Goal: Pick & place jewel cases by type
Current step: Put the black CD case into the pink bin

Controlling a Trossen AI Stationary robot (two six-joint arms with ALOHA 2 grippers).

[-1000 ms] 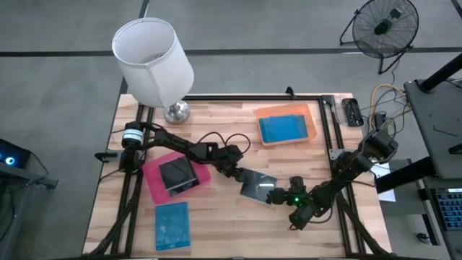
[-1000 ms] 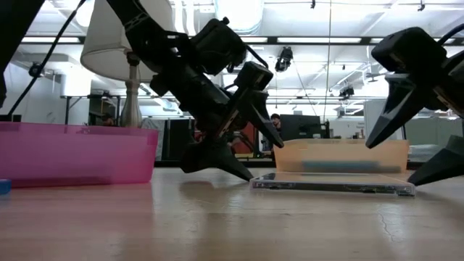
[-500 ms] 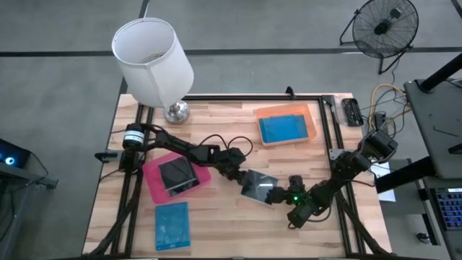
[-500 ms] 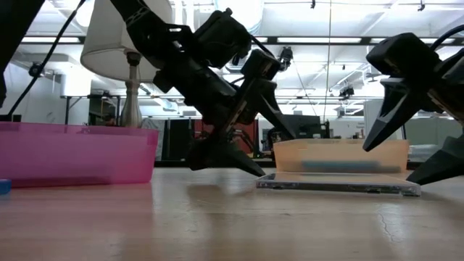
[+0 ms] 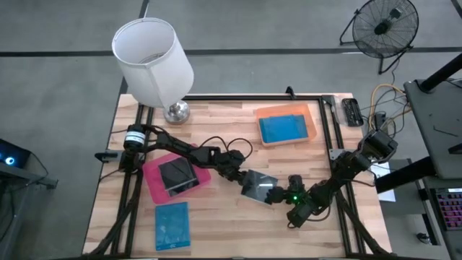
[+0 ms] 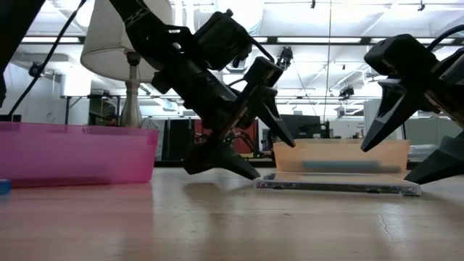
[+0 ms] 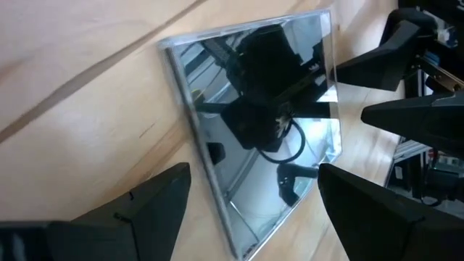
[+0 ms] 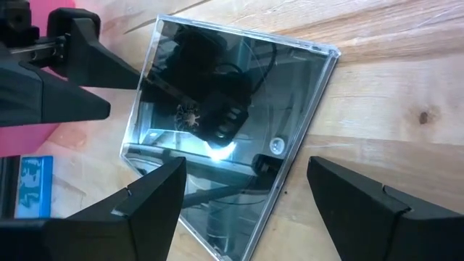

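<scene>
A dark, mirror-like jewel case (image 5: 258, 185) lies flat on the wooden table, right of centre near the front. My left gripper (image 5: 242, 175) stands open at its left corner and my right gripper (image 5: 279, 195) stands open at its right corner. In both wrist views a corner of the case (image 7: 261, 109) (image 8: 225, 123) lies between the spread fingers. Another dark case (image 5: 175, 173) rests in the pink tray (image 5: 153, 186). A blue case (image 5: 283, 128) lies in the orange tray (image 5: 312, 119). A second blue case (image 5: 172, 225) lies flat at the front left. My left gripper slants down from the table's left. Its lower fingertip (image 6: 251, 174) is at table height beside the case's left edge (image 6: 259, 183). The upper finger (image 6: 284, 136) stands well above the case. I cannot tell whether the lower tip touches the case. My right gripper slants down from the table's right. One fingertip (image 6: 409, 178) is low, just above the case's right end (image 6: 415, 190), and the other (image 6: 365, 147) hangs above the case's top. I cannot tell whether it touches.
A lamp with a white shade (image 5: 153, 61) and a metal foot (image 5: 175, 112) stands at the far left of the table. Black frame rails (image 5: 328, 126) run along the table's far and right sides. Bare wood lies between the trays and along the front.
My left gripper has crept a little toward the dark case. In the low view the case has slid slightly toward my right gripper while staying flat on the table.
</scene>
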